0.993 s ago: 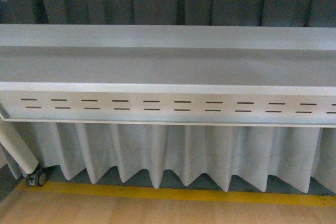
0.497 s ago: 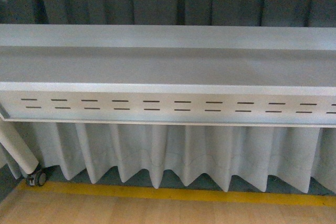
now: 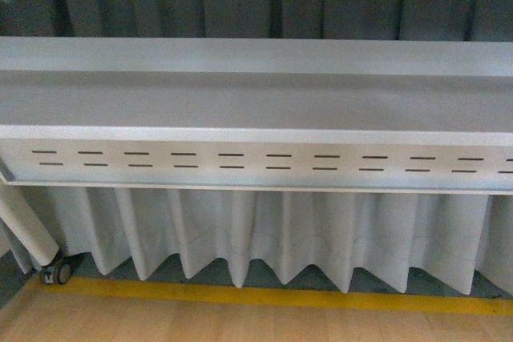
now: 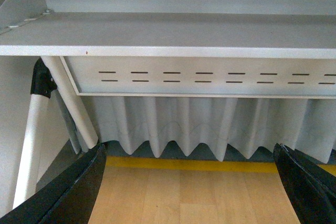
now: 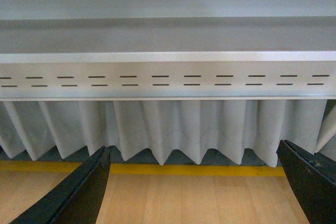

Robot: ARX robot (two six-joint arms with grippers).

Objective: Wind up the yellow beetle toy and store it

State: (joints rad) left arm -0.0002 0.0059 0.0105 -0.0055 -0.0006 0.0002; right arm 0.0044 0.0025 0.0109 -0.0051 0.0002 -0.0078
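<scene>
**Step in hand.** The yellow beetle toy appears in no view: not on the grey surface (image 3: 256, 102), not on the wooden floor (image 3: 200, 322), and not in either tool. On that evidence the task is judged to be at its very start, at the locate-and-approach stage. Neither winding nor storing has begun. No container or storage place can be identified either.

**Next move.** The toy must first be brought into view. The front camera looks across the near edge of the surface, its slotted panel (image 3: 256, 162) and the pleated skirt (image 3: 264, 230) hanging below. A change of viewpoint or a reach toward another area is probably needed before any grasp can be planned. Winding will likely need one tool to hold the body steady while the wheels or mechanism are worked.

**Arm pose.** Neither arm shows in the front view. Both wrist cameras face the surface edge roughly level, from low down, with the yellow floor line (image 5: 173, 170) ahead.
- The left tool (image 4: 189, 150) stands wide apart and holds nothing. Its dark fingers (image 4: 63, 198) frame bare floor, and a white leg (image 4: 31, 140) is close on one side.
- The right tool (image 5: 194, 150) is likewise spread and empty, its fingers (image 5: 79, 198) clear of everything.
</scene>
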